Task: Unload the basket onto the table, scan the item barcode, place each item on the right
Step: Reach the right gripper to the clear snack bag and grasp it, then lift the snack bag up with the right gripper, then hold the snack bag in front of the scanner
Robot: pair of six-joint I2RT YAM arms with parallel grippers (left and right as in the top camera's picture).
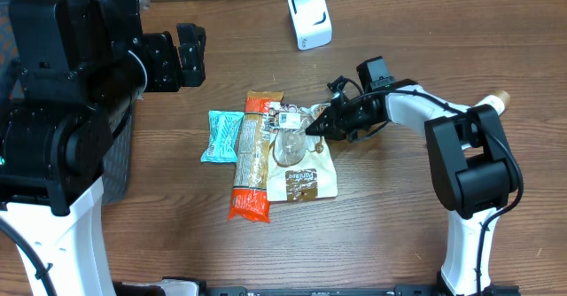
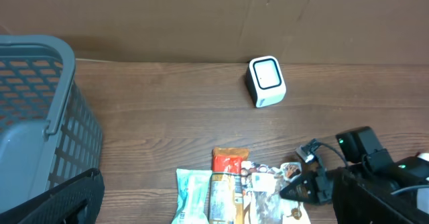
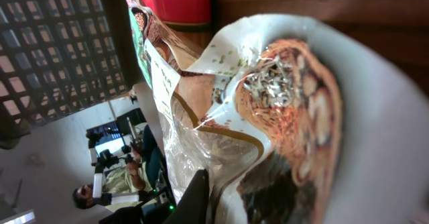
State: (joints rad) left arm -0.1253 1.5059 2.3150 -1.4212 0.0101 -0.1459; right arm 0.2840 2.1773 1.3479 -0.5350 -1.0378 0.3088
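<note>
A: Pouch (image 1: 306, 179) location?
B: Middle of the overhead frame, flat on the table (image 1: 399, 243). It is rightmost in a small pile and touches an orange bar (image 1: 251, 167). A teal bar (image 1: 221, 136) lies left of that.
A: Right gripper (image 1: 316, 128)?
B: Fingers together, pinching the pouch's upper right corner. Crinkled pouch film fills its wrist view.
A: Left gripper (image 1: 193, 55)?
B: Upper left, well apart from the pile, jaws wide apart, holding nothing.
A: Scanner (image 1: 309, 18)?
B: White, at top centre, well apart from the pile. A grey basket (image 2: 47, 110) sits at far left.
</note>
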